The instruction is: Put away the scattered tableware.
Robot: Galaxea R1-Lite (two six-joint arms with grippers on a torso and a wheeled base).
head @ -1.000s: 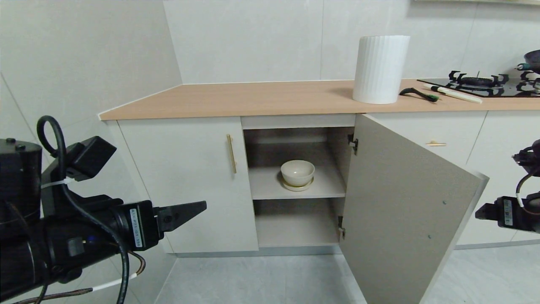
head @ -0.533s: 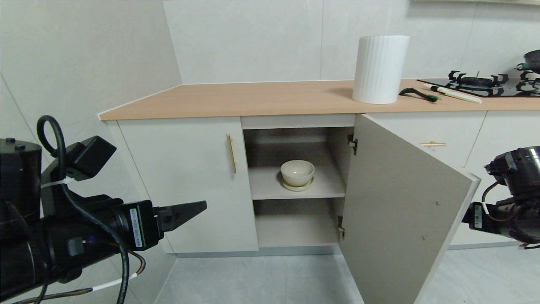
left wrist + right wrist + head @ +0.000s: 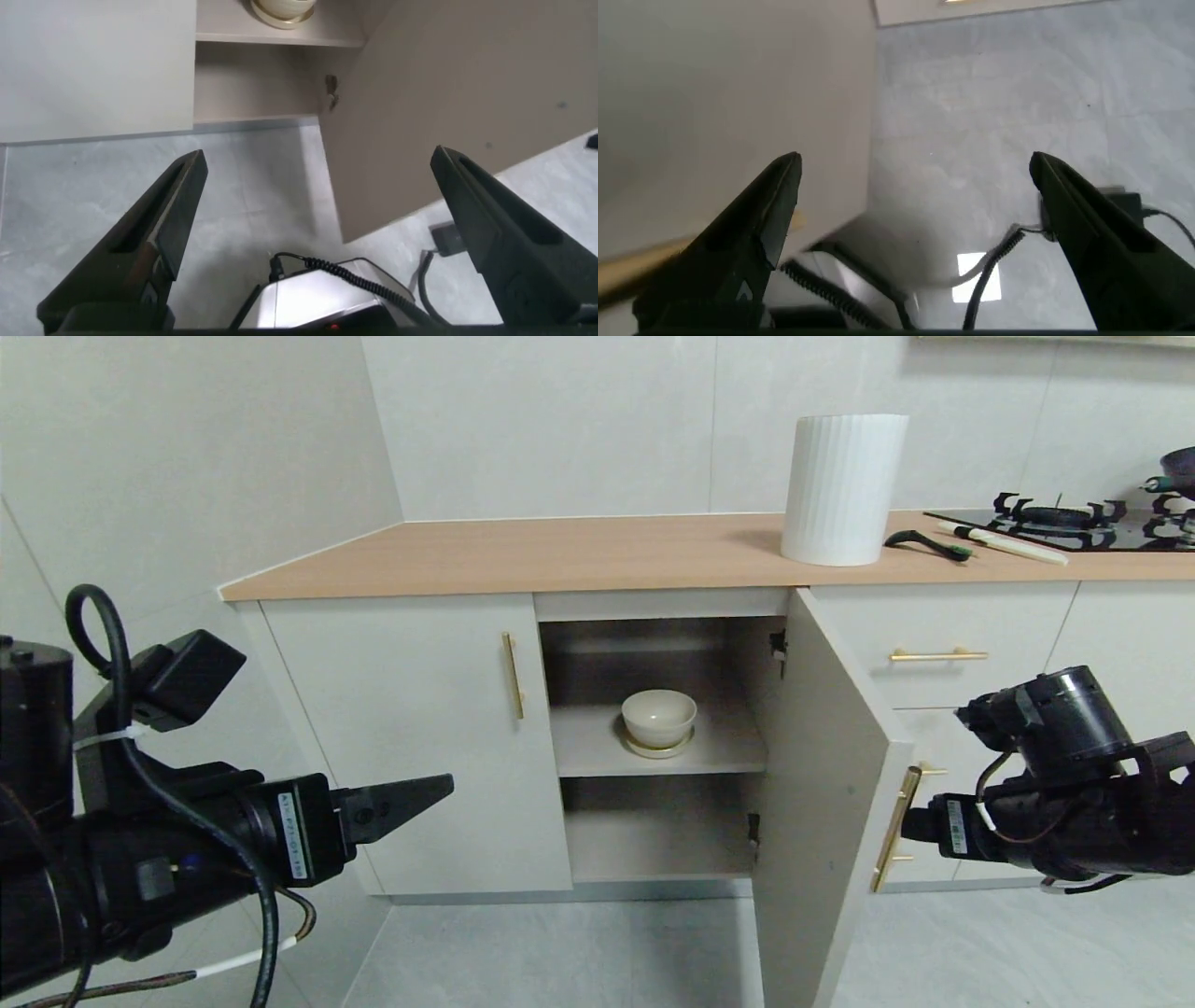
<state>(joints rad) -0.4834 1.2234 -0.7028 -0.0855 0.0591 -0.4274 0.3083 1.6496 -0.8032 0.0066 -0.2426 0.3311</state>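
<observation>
Your left tool [image 3: 318, 157] has its fingers spread wide with nothing between them, and it hangs low in front of the shut door [image 3: 411, 728]. Ahead of it, higher and to its right, the bowl [image 3: 658, 714] sits on a plate [image 3: 659, 749] on the upper shelf [image 3: 597, 747] of the cabinet [image 3: 653, 605]. Your right tool [image 3: 915, 161] is spread wide too and holds nothing. It sits just beside the outer face of the open door [image 3: 822, 784], near the handle [image 3: 894, 829]; you cannot tell whether a finger touches either one. The bowl lies past that door, to this tool's left. Well above both tools, on the desk [image 3: 560, 555], a white ribbed jar [image 3: 840, 490] stands upright, with a peeler [image 3: 924, 543] and a knife [image 3: 1004, 543] just to its right, by the stove [image 3: 1074, 523].
</observation>
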